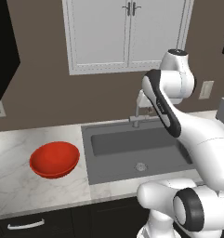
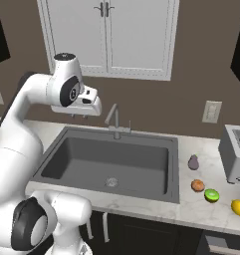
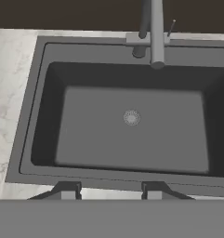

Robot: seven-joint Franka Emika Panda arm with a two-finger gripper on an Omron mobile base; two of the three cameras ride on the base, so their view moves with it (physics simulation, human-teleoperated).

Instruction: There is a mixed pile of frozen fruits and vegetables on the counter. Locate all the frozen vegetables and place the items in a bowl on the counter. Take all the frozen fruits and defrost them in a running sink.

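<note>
Right base view has the tool (image 2: 84, 115) hanging empty over the sink (image 2: 109, 164), fingers apart. The food pile, eggplant piece (image 2: 193, 162) included, sits on the table past the sink's far-right rim.

The counter (image 1: 20, 186) is smooth white-grey marbled stone; the sink (image 3: 132, 135) a matt dark grey basin with a metal drain (image 3: 131, 117) and brushed metal faucet (image 3: 156, 32); the bowl (image 1: 54, 159) is glossy red, the toaster (image 2: 236, 154) dull grey metal

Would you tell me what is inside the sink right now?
The sink holds just its round drain; no food or water shows. The arm covers its right corner in the left base view.
</note>
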